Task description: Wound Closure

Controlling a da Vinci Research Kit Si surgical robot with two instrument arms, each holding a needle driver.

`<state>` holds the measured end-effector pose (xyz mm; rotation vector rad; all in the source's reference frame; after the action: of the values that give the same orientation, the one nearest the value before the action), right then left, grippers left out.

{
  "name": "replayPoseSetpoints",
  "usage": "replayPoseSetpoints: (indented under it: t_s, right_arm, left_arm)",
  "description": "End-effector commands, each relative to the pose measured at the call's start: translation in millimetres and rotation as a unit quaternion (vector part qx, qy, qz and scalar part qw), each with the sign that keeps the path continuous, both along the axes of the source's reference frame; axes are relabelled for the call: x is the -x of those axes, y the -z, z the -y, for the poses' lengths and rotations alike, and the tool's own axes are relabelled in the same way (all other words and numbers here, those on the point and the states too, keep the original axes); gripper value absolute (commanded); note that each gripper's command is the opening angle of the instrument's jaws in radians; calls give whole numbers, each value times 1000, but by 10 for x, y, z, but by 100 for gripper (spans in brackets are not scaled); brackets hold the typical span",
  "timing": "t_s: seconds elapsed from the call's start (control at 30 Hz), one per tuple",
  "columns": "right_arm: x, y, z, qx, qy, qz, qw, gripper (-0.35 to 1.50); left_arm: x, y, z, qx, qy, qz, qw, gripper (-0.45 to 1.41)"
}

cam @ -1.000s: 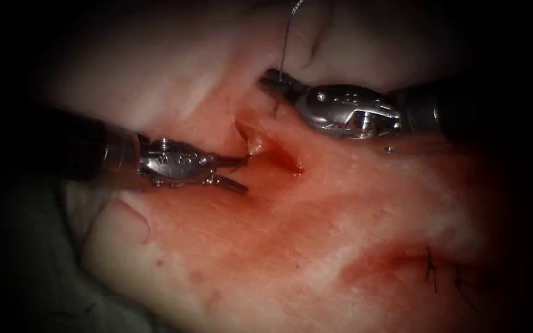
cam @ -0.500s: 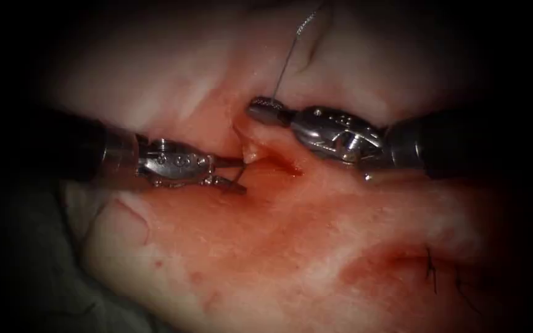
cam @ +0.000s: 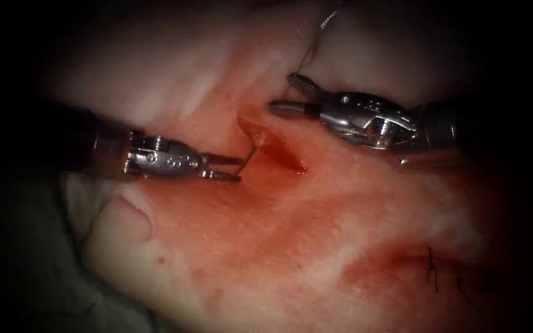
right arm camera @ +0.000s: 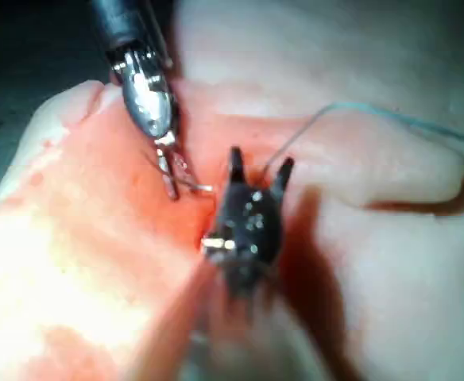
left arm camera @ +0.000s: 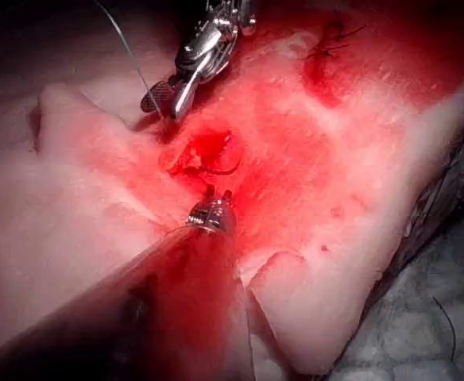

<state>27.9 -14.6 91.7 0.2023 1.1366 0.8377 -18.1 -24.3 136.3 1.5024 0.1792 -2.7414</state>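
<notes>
While the tissue (cam: 316, 234) sits there all smeared with red fluid (cam: 279, 216) around the cut (cam: 276, 148), the right gripper (cam: 291, 95) hangs just right of it, spread wide and holding nothing, with the thread (cam: 313, 43) running beside its upper jaw. Left gripper (cam: 232, 168), on the cut's left, is open around the needle (cam: 251, 154) near its tip end, and the rest of the curve is still stuck in the cut's left lip.

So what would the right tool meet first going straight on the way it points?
Likely bare tissue just above the cut, though depth is unclear. The right tool, jaws open, holds nothing; the needle sits by the left tool.
</notes>
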Motion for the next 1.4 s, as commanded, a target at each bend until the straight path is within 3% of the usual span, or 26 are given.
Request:
replayPoseSetpoints:
  t_s: [0.03,0.33,0.4,0.6,0.63,0.73,0.8,0.93,1.0,1.17,1.4]
  right_arm:
    - [-8,-6,5,0,1,-1,1000,81]
    - [-14,-12,11,6,0,3,1000,81]
    - [-14,-16,13,8,2,3,1000,78]
    - [-13,-21,14,10,1,6,1000,78]
    - [-13,-21,14,10,1,6,1000,76]
    - [-13,-21,14,13,1,8,1000,76]
    - [-13,-21,14,13,0,9,1000,76]
    - [-12,-21,14,16,1,10,1000,74]
    - [-11,-20,14,18,3,10,1000,73]
    - [-10,-19,13,35,14,14,999,64]
    - [-10,-17,12,32,33,0,999,63]
  left_arm:
    - [6,-2,4,2,0,9,1000,29]
    - [21,15,5,9,-6,63,998,44]
    - [25,16,7,12,-11,99,995,47]
    - [28,17,3,14,-18,106,994,46]
    - [28,17,2,11,-17,106,994,41]
    - [27,16,0,1,-12,105,994,2]
    - [26,16,0,-19,-1,102,995,-42]
    - [24,17,2,-55,19,98,993,-45]
    - [22,26,6,-121,36,101,987,-45]
    - [25,54,17,-208,31,114,971,-45]
    - [31,92,29,-251,1,106,962,-45]
